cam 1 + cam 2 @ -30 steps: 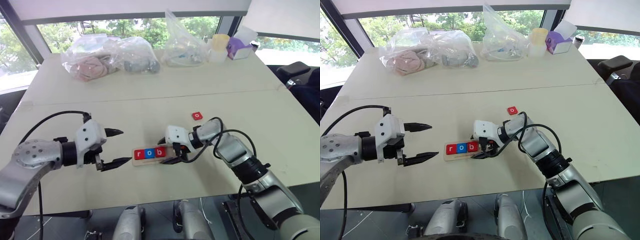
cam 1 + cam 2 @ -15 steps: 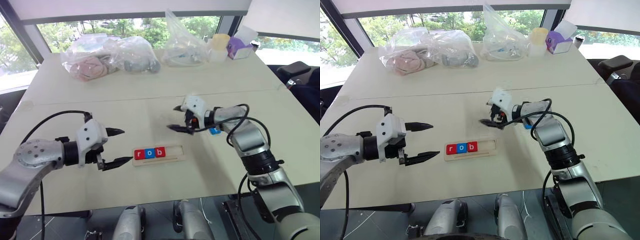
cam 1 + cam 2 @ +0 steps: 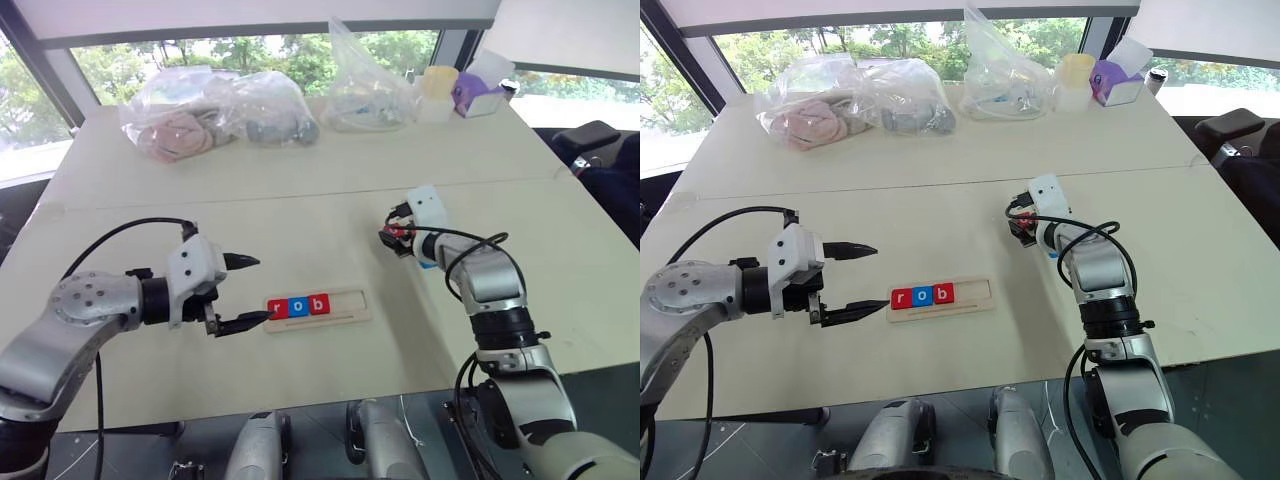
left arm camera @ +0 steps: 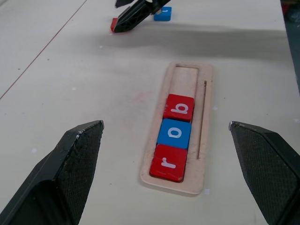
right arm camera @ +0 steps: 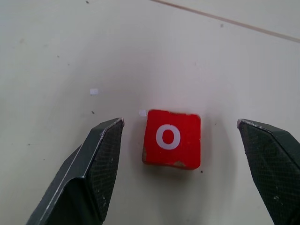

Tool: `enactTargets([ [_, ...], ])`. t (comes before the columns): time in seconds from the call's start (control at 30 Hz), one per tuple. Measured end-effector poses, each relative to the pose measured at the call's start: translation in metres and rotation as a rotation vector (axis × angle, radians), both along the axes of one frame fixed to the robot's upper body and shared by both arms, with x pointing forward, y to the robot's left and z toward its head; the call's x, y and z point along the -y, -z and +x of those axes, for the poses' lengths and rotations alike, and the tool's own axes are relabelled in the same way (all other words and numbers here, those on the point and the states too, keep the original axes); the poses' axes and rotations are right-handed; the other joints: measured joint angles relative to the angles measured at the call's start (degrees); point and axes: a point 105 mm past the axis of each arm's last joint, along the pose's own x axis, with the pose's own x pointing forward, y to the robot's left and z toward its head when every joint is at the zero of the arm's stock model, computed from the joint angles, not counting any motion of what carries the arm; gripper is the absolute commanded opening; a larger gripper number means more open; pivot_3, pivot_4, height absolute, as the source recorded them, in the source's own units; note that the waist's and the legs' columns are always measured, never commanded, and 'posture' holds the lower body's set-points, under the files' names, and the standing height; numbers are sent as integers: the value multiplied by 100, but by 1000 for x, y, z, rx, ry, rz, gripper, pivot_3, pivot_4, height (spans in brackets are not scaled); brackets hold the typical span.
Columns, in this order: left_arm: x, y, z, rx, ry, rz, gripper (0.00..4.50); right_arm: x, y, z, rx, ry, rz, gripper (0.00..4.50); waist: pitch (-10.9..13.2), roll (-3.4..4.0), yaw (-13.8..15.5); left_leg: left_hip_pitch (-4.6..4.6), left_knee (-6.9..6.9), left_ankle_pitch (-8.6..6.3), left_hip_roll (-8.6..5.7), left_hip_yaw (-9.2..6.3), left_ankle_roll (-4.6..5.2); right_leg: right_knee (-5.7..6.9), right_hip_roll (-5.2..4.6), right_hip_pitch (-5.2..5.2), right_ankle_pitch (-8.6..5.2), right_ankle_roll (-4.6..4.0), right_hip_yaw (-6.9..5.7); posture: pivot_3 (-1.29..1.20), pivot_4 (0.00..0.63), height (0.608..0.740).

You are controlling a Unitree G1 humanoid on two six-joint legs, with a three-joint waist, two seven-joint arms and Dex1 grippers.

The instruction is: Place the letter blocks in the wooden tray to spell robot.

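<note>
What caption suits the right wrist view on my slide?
Open right gripper brackets the red o block lying flat on the table.

I see the tray point(image 4: 202, 140) between my left gripper's point(image 4: 171, 154) spread fingers, holding r point(image 4: 167, 162), o point(image 4: 174, 133), b point(image 4: 178, 108); beyond, the right gripper point(image 4: 136, 11) over a red block point(image 4: 114, 25), a blue block point(image 4: 162, 14) beside.

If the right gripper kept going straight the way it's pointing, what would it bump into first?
Most likely the red o block. It lies on the table right ahead of the open right gripper, centred between the fingers. How far off it is can't be judged.
</note>
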Motion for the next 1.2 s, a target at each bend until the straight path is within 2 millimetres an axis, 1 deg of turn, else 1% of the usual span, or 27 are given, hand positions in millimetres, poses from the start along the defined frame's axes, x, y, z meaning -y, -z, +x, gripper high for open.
enactTargets([
  [0.13,0,-2,1,9,4,0,4500,-3,2,4,-7,13,18,3913,-2,0,-8,5,0,0,0,1,0,0,0,4,0,0,1,0,150,740],
  [0.17,0,-2,1,9,3,0,4500,-4,2,4,-11,13,22,3376,-2,0,-13,6,0,0,0,0,0,1,0,4,0,0,1,0,150,740],
  [0.2,0,-2,1,9,3,0,4500,-5,3,4,-15,9,29,3106,-2,0,-13,7,0,0,0,-1,0,1,0,6,0,0,0,0,150,740],
  [0.33,0,-1,1,6,-3,-3,4500,-10,3,3,-19,-4,26,1197,-2,0,-7,9,0,0,0,-2,0,1,0,8,0,0,0,0,150,740],
  [0.43,0,2,0,-6,-10,-5,4500,-10,2,2,-22,-4,11,1199,-2,0,3,8,0,0,0,-3,0,0,-1,8,0,0,0,0,150,740],
  [0.5,0,2,0,-4,-11,-7,4500,-8,0,-5,-21,-18,-12,1199,-1,2,18,1,-1,0,0,-7,0,-2,-1,6,-2,2,-1,0,150,740],
  [0.57,0,3,0,-5,-11,-9,4500,-4,-5,-17,-19,-28,-43,1199,0,4,21,-23,0,0,-2,-8,0,-3,-1,-17,-2,3,-1,0,150,740],
  [0.63,0,3,0,-6,-10,-11,4500,0,-15,-26,-8,-18,-54,1199,0,4,17,-40,2,0,-2,-5,0,0,-2,-37,2,7,0,0,150,740],
  [0.7,1,3,0,-6,-7,-13,4500,6,-24,-43,-9,8,-33,1199,-1,3,23,-43,0,0,-1,-6,1,3,0,-44,9,20,-1,0,150,740],
  [0.77,2,4,-1,-8,-2,-13,4500,10,-27,-60,-34,35,-15,1199,-1,2,23,-43,-1,0,0,-7,0,3,2,-46,8,19,-3,0,150,740],
  [0.83,3,4,-1,-8,5,-18,4500,11,-25,-78,-72,60,0,1199,-1,2,19,-43,0,0,0,-6,0,4,1,-47,-1,3,-3,0,150,740],
  [0.97,4,9,-1,-20,22,-15,4500,7,-16,-102,-133,97,41,1199,-1,2,12,-42,2,0,2,-5,0,5,2,-48,1,-1,-2,0,150,740],
  [1.07,1,11,1,-18,18,-8,4500,7,-5,-112,-161,123,59,1199,-1,3,13,-44,2,0,2,-3,0,4,1,-51,1,-1,-2,0,150,740],
  [1.2,1,13,3,-17,24,-14,4500,8,2,-117,-176,148,57,1199,-2,2,13,-46,1,0,1,-1,0,2,0,-52,1,-1,-1,0,150,740],
])
